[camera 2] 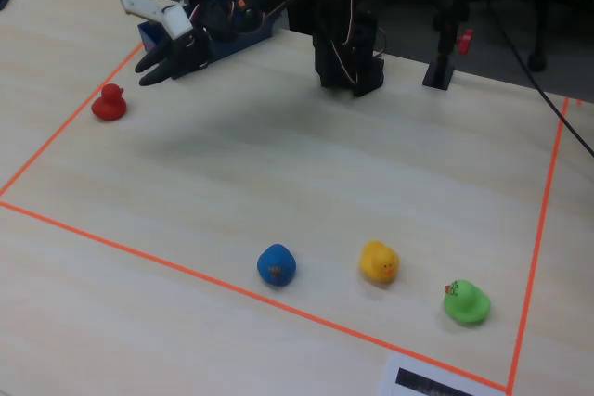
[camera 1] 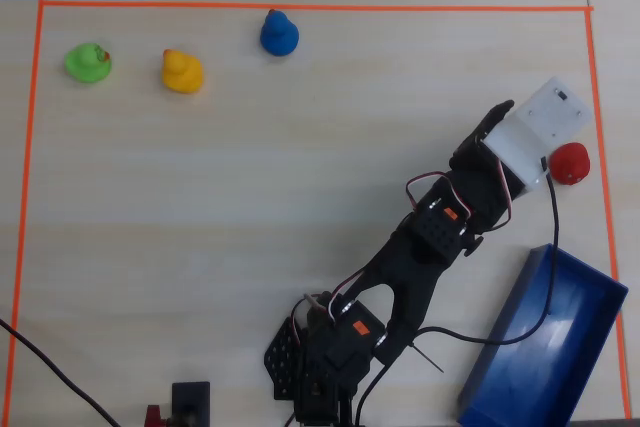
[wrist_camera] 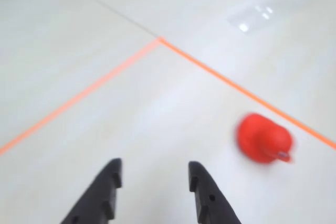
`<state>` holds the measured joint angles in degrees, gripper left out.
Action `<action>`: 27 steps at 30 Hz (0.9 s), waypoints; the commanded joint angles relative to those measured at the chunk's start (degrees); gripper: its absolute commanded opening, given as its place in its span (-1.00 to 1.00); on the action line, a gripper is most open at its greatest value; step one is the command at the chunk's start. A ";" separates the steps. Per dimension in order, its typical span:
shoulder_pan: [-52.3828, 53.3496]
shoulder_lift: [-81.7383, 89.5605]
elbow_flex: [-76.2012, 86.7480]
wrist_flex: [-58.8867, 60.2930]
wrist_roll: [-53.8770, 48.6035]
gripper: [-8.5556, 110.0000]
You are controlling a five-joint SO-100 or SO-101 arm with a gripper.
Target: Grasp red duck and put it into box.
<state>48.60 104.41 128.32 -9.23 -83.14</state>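
Observation:
The red duck (camera 1: 572,163) stands near the right tape line in the overhead view, partly tucked under the arm's white camera housing. In the wrist view the red duck (wrist_camera: 262,139) is ahead and to the right of the jaws, clear of them. In the fixed view the red duck (camera 2: 109,103) sits below and left of my gripper (camera 2: 145,73). My gripper (wrist_camera: 155,170) is open with nothing between its black fingers (wrist_camera: 107,190). From above, the gripper (camera 1: 496,117) hovers just left of the duck. The blue box (camera 1: 545,352) lies at the lower right, empty.
A green duck (camera 1: 87,63), a yellow duck (camera 1: 182,71) and a blue duck (camera 1: 279,34) stand in a row at the upper left. Orange tape (camera 1: 300,7) frames the work area. The arm's base (camera 1: 320,357) and cables sit at the bottom centre.

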 commanded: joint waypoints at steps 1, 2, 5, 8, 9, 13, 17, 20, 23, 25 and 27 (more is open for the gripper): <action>3.78 -2.37 -5.19 -2.20 -0.97 -0.53; 4.66 -3.52 -5.98 -2.55 -0.97 -0.52; 7.03 -7.29 -8.17 -4.48 -0.97 -0.50; 9.05 -11.43 -10.72 -6.50 -0.62 -0.50; 9.67 -12.83 -11.51 -7.38 -0.44 -0.51; 11.51 -17.84 -13.97 -10.46 0.88 -0.49; 12.57 -21.36 -15.29 -12.39 0.44 -0.48; 13.10 -23.91 -17.14 -13.36 0.18 -0.48; 13.45 -26.81 -19.42 -13.45 -0.35 -0.47; 13.54 -28.65 -21.27 -13.45 -0.62 -0.47; 13.62 -30.67 -23.20 -13.45 -0.88 -0.46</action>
<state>61.70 74.36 109.86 -21.01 -83.41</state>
